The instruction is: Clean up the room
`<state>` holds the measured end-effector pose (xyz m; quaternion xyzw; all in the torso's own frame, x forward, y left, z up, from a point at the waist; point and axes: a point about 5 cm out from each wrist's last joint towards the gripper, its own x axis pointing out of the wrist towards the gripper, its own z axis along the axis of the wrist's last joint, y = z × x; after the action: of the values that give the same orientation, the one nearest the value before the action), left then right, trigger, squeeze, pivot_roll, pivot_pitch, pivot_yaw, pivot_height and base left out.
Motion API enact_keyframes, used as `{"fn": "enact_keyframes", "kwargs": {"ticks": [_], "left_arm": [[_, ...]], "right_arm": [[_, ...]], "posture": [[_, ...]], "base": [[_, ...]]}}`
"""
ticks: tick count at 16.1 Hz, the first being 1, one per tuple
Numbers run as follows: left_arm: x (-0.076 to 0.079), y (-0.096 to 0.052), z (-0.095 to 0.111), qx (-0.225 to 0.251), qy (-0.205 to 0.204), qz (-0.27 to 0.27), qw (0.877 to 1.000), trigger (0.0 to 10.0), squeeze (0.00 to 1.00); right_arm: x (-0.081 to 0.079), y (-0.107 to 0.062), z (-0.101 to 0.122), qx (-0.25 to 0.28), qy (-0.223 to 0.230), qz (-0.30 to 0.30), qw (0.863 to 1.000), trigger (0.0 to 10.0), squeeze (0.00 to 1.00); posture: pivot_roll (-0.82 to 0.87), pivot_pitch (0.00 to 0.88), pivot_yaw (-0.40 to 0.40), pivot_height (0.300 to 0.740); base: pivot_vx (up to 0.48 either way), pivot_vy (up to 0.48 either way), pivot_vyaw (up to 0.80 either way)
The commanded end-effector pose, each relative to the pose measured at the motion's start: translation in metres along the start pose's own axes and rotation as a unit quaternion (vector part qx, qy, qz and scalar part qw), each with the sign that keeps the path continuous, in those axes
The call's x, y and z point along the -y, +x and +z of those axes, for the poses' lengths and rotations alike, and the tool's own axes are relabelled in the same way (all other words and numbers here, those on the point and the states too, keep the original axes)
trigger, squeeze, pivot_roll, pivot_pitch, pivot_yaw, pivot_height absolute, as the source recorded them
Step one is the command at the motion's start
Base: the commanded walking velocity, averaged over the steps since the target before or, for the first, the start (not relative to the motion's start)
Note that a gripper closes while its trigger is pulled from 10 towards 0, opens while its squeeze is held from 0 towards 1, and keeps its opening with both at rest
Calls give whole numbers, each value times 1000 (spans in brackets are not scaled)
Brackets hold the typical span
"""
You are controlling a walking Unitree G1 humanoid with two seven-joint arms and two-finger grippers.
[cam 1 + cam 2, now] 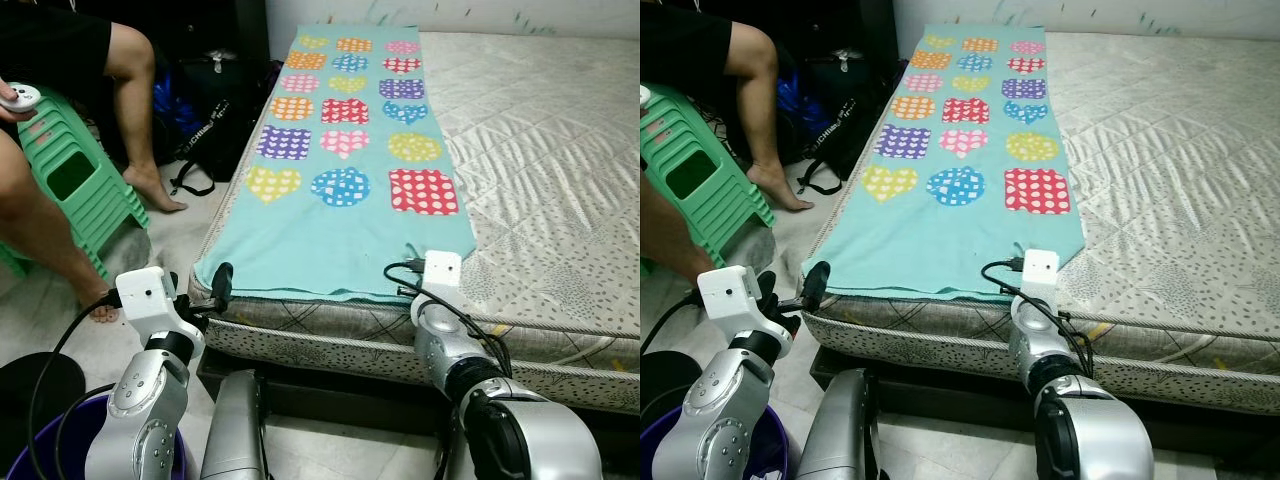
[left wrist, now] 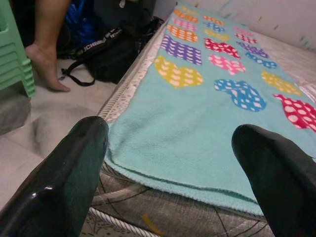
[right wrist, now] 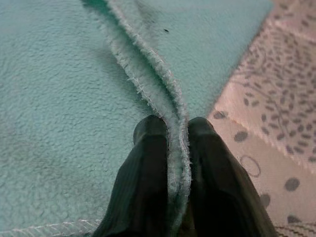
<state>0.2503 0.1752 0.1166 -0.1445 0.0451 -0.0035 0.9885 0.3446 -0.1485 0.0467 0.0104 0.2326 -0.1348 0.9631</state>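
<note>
A teal fleece blanket [image 1: 340, 235] printed with colourful spotted hearts lies flat along the left part of the mattress [image 1: 560, 200]. My right gripper [image 3: 170, 129] is shut on a raised fold of the blanket's hem near its front right corner [image 1: 410, 270]. My left gripper [image 2: 170, 148] is open just off the blanket's front left corner [image 1: 215, 285], at the mattress edge, with its fingers spread to either side of the corner and nothing between them.
A person sits on a stack of green plastic stools [image 1: 75, 180] at the left, with a bare leg [image 1: 140, 130] on the floor by the bed. A black bag [image 1: 215, 110] leans against the bed side. A purple bucket [image 1: 25, 455] stands by my left arm.
</note>
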Motion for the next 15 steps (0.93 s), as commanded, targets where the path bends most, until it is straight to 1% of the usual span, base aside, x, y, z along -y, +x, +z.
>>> {"fn": "enact_keyframes", "kwargs": {"ticks": [1, 4, 6, 8, 9, 10, 12, 14, 15], "left_arm": [[-2, 1, 0, -4, 6, 5, 1000, 10000, 0], [-3, 0, 0, -5, 6, 5, 1000, 10000, 0], [-3, 0, -1, -7, 6, 7, 1000, 10000, 0], [-3, -1, -1, -7, 5, 8, 1000, 10000, 0], [-3, -1, -1, -6, 4, 9, 1000, 10000, 0], [-2, -1, -1, -6, 3, 10, 1000, 10000, 0], [-4, -1, -1, -6, 0, 14, 1000, 10000, 0], [-4, -1, -1, -5, -5, 17, 1000, 10000, 0], [-5, 0, -1, -4, -7, 17, 1000, 10000, 0]], "right_arm": [[2, 0, -6, -15, 17, -4, 1000, 0, 0], [7, 0, -8, -32, 42, -18, 998, 0, 0], [14, 1, -16, -67, 82, -38, 994, 0, 0], [19, 1, -20, -81, 95, -51, 991, 0, 0], [22, 1, -22, -88, 114, -57, 988, 0, 0], [30, 2, -23, -88, 116, -67, 987, 0, 0], [40, 4, -21, -75, 134, -80, 985, 0, 0], [47, 5, -16, -58, 156, -81, 983, 0, 0], [45, 7, -11, -44, 163, -58, 984, 0, 0]], "posture": [[121, 25, 42, 486], [123, 25, 42, 486], [124, 20, 38, 486], [125, 17, 36, 486], [125, 16, 35, 486], [125, 11, 32, 486], [120, 6, 34, 486], [115, 2, 35, 486], [112, 0, 37, 486]], "base": [[0, 0, 0], [0, 0, 0], [0, 0, 0], [0, 0, 0], [0, 0, 0], [0, 0, 0], [0, 0, 0], [0, 0, 0], [0, 0, 0]]}}
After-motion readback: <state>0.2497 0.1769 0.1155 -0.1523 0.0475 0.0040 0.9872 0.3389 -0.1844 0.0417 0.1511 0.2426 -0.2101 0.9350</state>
